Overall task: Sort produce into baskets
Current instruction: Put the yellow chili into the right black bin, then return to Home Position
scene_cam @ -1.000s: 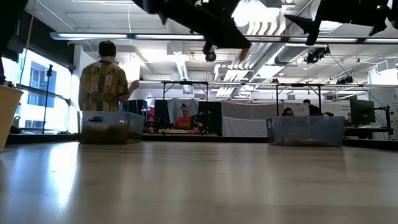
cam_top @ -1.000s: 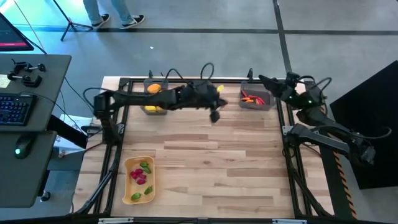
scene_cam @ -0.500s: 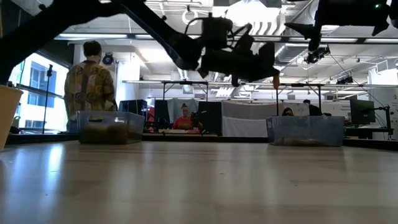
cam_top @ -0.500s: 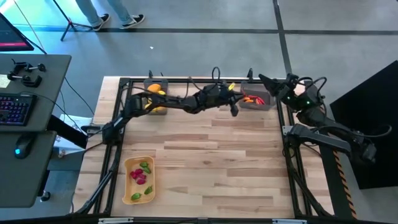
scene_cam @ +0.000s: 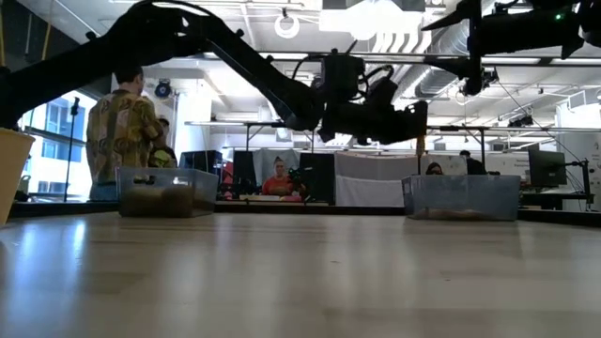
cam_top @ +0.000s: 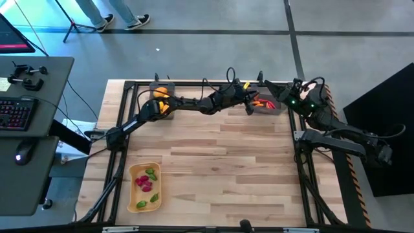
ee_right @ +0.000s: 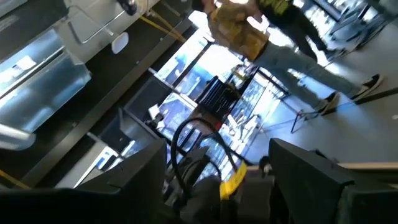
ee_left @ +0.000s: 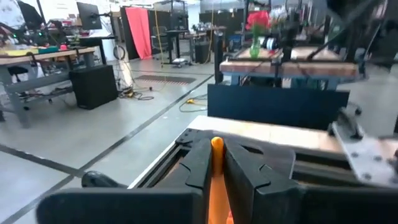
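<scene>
Pale wooden planks make up the tabletop [cam_top: 213,155], framed by a black metal rail, with grey concrete floor all round it. Behind it, across the room, a person in a patterned shirt [scene_cam: 120,131] stands with their back turned, and another person [scene_cam: 278,178] sits at a far desk. A keyboard [cam_top: 14,114] lies on a grey side desk to the left.

At the far edge sit two dark grey bins. The left bin [cam_top: 162,102] holds yellow and orange fruits. The right bin [cam_top: 266,102] holds slim red and orange pieces. Near the front left corner lies the tan tray [cam_top: 145,186], with green and magenta pieces in it.

The left arm stretches across the far side of the tabletop, passing over the left bin. Its left pincer [cam_top: 248,103] hangs in the air at the near-left edge of the right bin, clenched on a slim orange piece [ee_left: 216,177] that stands up between the two dark fingers [ee_left: 198,165].

The right arm waits at the far right corner, its right pincer [cam_top: 275,87] just beyond the right bin, fingers spread with nothing between them.
</scene>
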Robot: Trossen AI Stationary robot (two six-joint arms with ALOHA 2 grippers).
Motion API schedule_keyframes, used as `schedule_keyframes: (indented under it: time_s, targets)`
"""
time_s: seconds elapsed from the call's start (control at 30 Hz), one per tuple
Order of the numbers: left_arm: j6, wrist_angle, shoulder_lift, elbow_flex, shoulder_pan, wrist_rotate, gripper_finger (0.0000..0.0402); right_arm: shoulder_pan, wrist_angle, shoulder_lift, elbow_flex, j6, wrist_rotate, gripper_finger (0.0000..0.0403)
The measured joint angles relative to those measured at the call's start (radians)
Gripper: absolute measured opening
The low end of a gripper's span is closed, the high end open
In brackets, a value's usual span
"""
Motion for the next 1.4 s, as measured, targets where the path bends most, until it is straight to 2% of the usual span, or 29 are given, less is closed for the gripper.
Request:
schedule_keyframes:
  time_s: [0.33,0.53,0.63,0.8,0.9,0.97,1.03,1.1,1.27,1.33,1.4]
  targets:
    - [0.037,-0.164,-0.004,0.056,0.003,0.03,0.0114,0.0,0.001,0.0,0.0,-0.025,0.023,0.0272]
    - [0.054,-0.404,-0.063,0.101,0.003,0.038,0.0157,0.0,0.003,-0.002,0.0,-0.029,0.023,0.0272]
    - [0.12,-0.548,-0.158,0.106,0.011,0.07,0.0165,0.0,0.021,-0.004,0.0,-0.05,0.024,0.0272]
    - [0.234,-0.912,-0.312,0.104,0.045,0.126,0.0166,0.0,0.08,-0.009,-0.001,-0.096,0.025,0.0272]
    - [0.197,-1.103,-0.4,0.103,0.077,0.197,0.0159,0.0,0.096,-0.009,-0.001,-0.12,0.019,0.0272]
    - [0.126,-1.182,-0.459,0.088,0.098,0.285,0.0148,0.0,0.093,-0.009,-0.001,-0.122,0.017,0.0272]
    - [0.06,-1.216,-0.521,0.031,0.114,0.375,0.0131,0.0,0.083,-0.009,-0.001,-0.122,0.017,0.0272]
    - [0.022,-1.208,-0.591,-0.049,0.106,0.404,0.0106,0.0,0.073,-0.009,-0.001,-0.123,0.014,0.0272]
    - [-0.05,-1.032,-0.818,-0.327,0.021,0.384,0.002,0.0,0.042,-0.007,-0.001,-0.148,0.013,0.0272]
    - [-0.103,-0.91,-0.908,-0.461,-0.021,0.341,0.0007,0.0,0.024,-0.007,-0.001,-0.148,0.008,0.0272]
    - [-0.173,-0.778,-0.99,-0.594,-0.061,0.292,0.0011,0.0,0.01,-0.007,-0.001,-0.149,-0.019,0.0272]
